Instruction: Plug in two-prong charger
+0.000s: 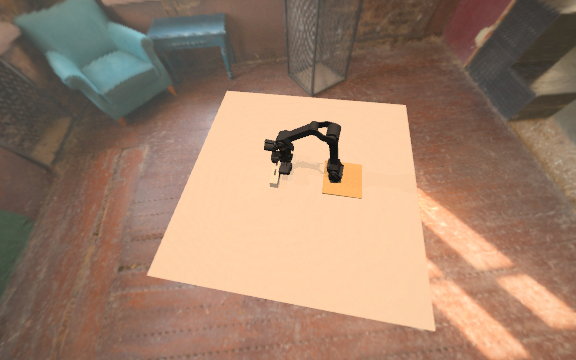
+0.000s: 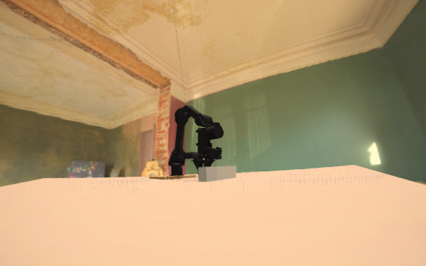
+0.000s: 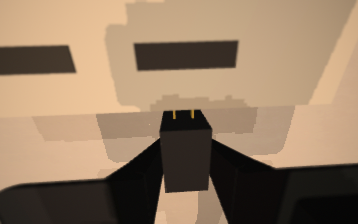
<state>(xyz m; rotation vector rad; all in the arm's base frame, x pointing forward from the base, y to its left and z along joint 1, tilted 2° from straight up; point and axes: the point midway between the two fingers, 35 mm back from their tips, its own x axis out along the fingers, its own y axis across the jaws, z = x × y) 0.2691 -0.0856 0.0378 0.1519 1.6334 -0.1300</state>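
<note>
The dark box-shaped charger [image 3: 186,160] is between the fingers of my gripper [image 3: 183,141] [image 2: 203,165], which is shut on it. Its two thin gold prongs [image 3: 193,114] show in the wrist view, pointing up the image at the near edge of the power strip. The cream power strip [image 3: 92,92] [image 1: 274,183] [image 2: 217,174] lies on the table. Its right outlet [image 3: 186,56], a dark slot, is straight above the prongs in the wrist view, a short way beyond them. The left outlet [image 3: 22,60] is partly cut off. The charger cannot be made out in the top and exterior views.
The arm's base [image 1: 335,172] stands on an orange square board [image 1: 350,187] on the pale table top [image 1: 288,250]. The arm's shadow falls across the strip around the right outlet. An armchair [image 1: 118,75], a small blue table [image 1: 188,32] and a mesh cage [image 1: 313,55] stand beyond the table top.
</note>
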